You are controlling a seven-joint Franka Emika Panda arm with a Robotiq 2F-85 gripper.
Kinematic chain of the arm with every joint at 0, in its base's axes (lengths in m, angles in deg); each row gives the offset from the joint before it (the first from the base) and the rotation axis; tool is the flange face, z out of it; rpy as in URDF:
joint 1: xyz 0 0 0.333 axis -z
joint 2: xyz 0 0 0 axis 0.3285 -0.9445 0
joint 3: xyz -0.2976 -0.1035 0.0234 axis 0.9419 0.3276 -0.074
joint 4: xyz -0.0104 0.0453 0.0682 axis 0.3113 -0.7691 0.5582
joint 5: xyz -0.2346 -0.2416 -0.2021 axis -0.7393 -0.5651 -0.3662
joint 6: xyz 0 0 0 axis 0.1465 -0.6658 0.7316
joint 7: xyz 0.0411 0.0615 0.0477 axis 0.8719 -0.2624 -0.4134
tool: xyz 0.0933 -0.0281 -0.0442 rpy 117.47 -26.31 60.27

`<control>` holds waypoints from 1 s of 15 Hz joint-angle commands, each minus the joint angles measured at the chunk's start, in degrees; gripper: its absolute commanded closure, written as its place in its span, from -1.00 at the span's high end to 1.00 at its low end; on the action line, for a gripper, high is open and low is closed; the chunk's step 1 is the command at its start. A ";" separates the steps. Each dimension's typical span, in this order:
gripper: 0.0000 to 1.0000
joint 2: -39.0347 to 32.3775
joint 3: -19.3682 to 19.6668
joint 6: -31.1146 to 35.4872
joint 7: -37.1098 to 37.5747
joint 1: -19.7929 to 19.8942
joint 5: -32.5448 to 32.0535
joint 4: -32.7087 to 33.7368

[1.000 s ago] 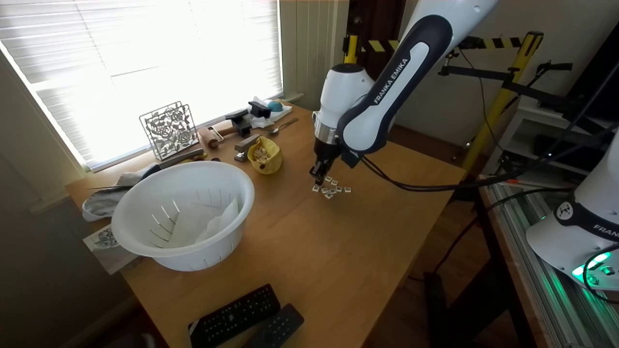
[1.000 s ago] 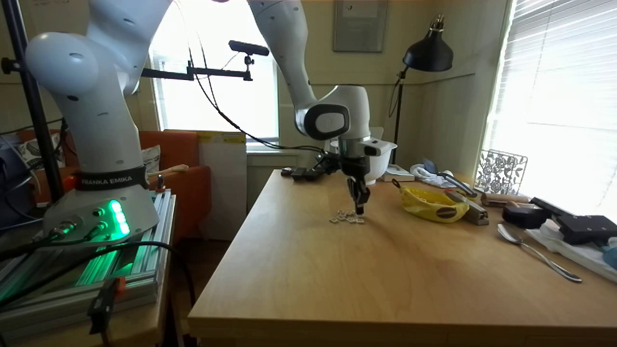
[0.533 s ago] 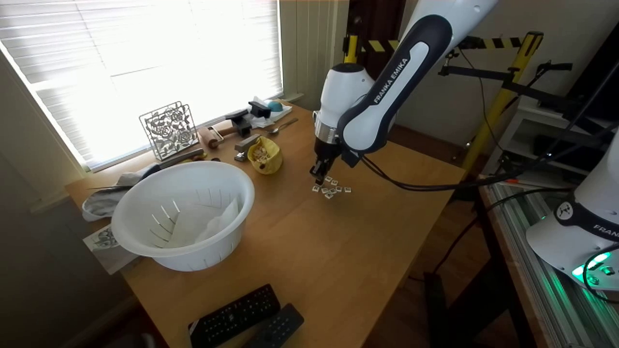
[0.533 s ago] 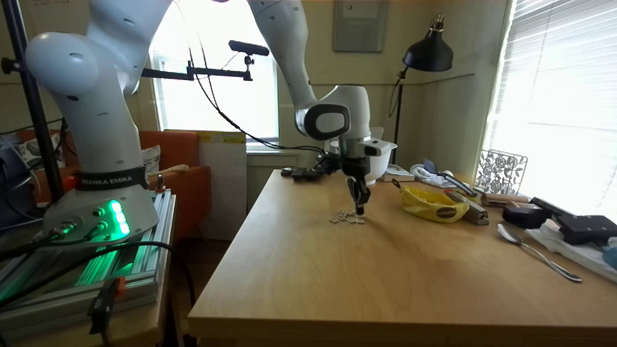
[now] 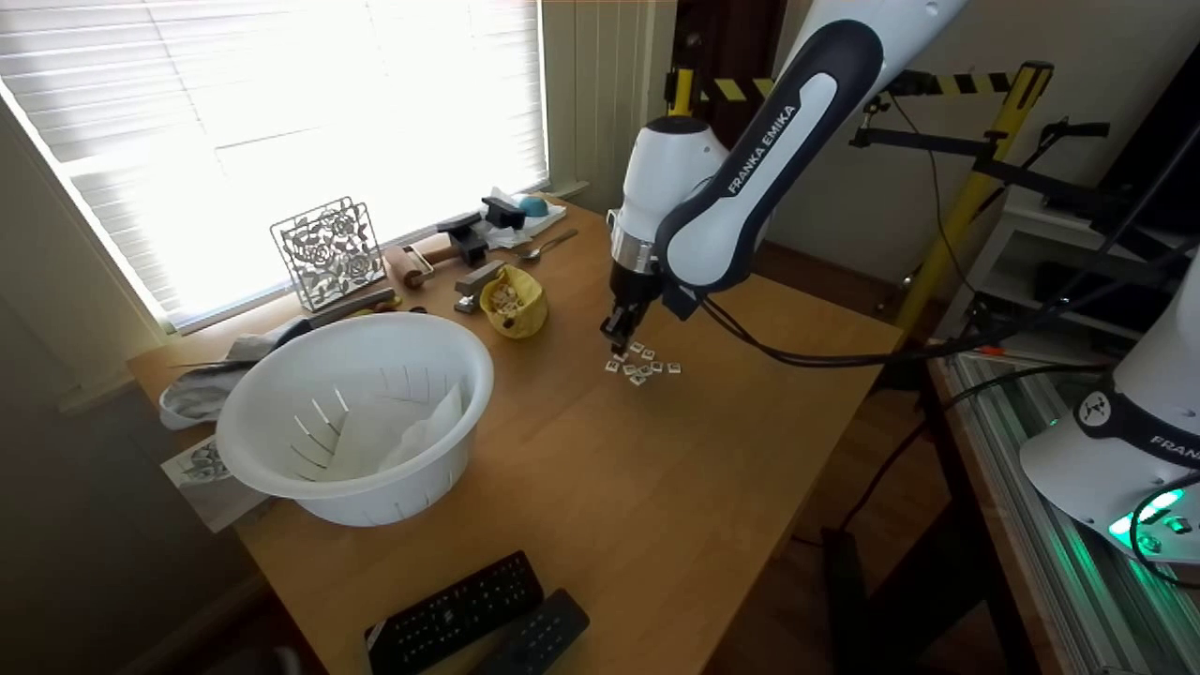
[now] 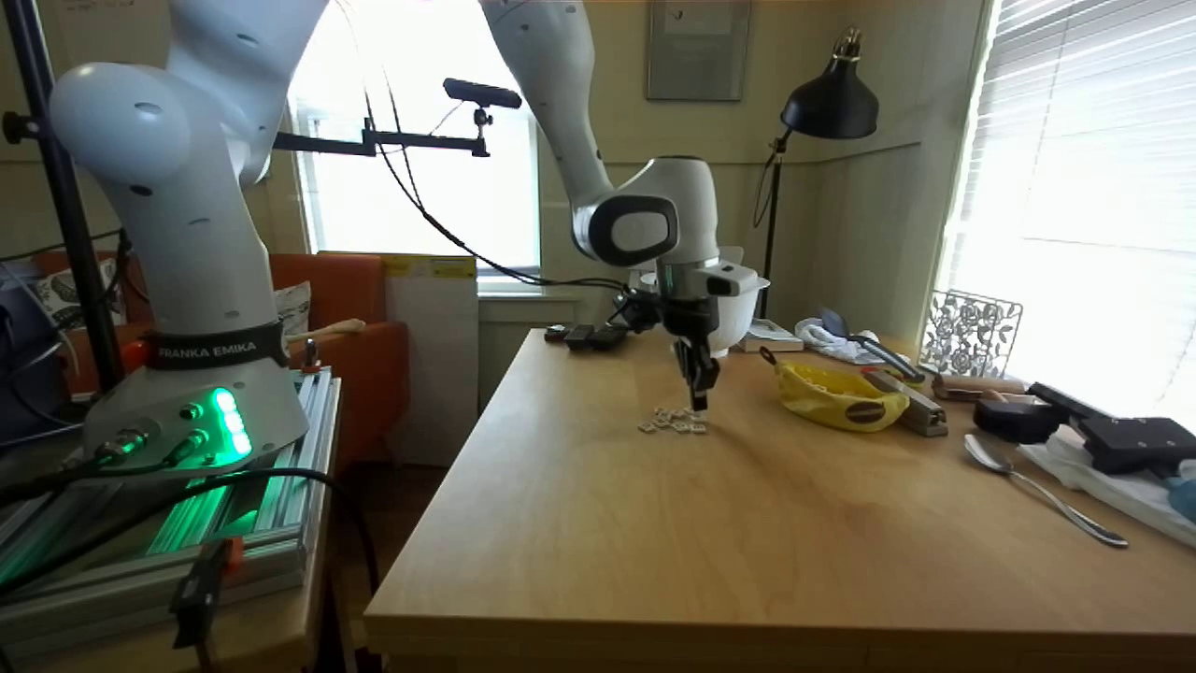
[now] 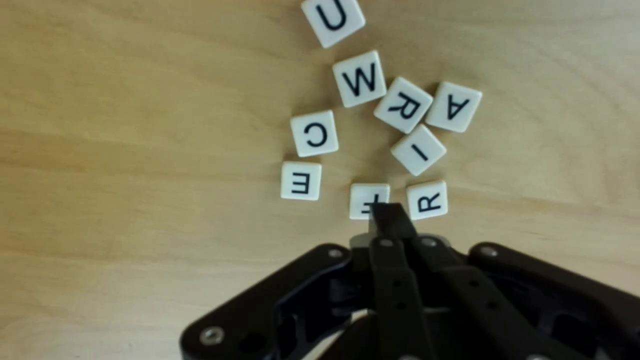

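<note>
Although the gripper has been raised slightly over the last half-second, its fingers are seen closed together, nothing visible between; the partly covered letter tile is left on the table beside an R tile, so no lift is judged achieved.

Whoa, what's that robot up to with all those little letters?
A robot arm points its claw down, close over some little letter tiles on a wooden table. The claw is shut, and no tile shows in it; it hides part of one tile in the wrist view. The tiles lie scattered, letters up. A yellow pouch sits farther off on the same table.
</note>
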 commanded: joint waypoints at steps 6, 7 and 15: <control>-1.00 6.16 -1.15 -3.03 -1.87 0.53 1.51 -3.15; -1.00 6.71 -1.28 -3.34 -2.08 0.62 1.59 -3.48; -1.00 12.13 -1.24 -6.94 -3.71 0.37 1.40 -7.48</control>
